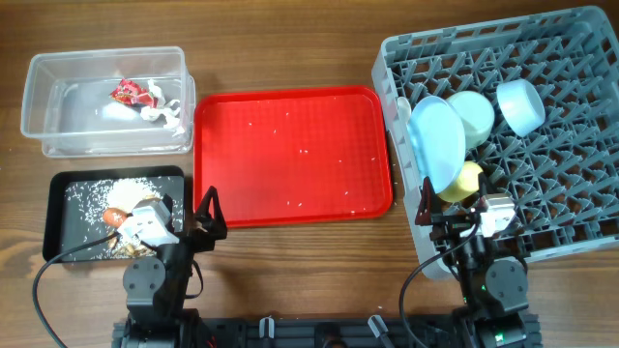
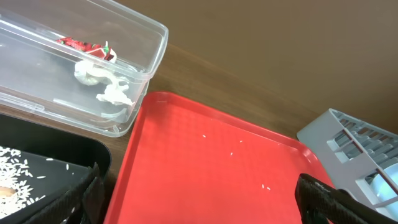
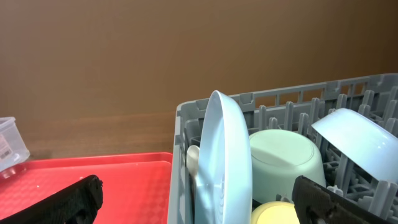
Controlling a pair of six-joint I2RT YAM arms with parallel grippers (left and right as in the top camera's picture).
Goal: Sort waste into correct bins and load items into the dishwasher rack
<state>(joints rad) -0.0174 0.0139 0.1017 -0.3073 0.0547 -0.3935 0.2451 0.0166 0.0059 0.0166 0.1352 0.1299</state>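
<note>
Overhead: one plate [image 1: 437,143], one green bowl [image 1: 474,114], one blue bowl [image 1: 520,104] and one cup [image 1: 462,182] stood in the rack [image 1: 580,174]; one wrapper [image 1: 131,93] and tissue [image 1: 166,111] lay in the tub [image 1: 58,106]; one carrot [image 1: 114,217] lay in the black tray [image 1: 58,242].
Left wrist: left gripper [image 2: 199,193] gaped wide, empty.
Right wrist: right gripper [image 3: 196,193] gaped wide, empty.

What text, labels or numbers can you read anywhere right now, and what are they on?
No text can be read.
The wrapper in the clear tub: red-and-white print, too small and blurred to read.
The red tray and the rack: no lettering shows.
</note>
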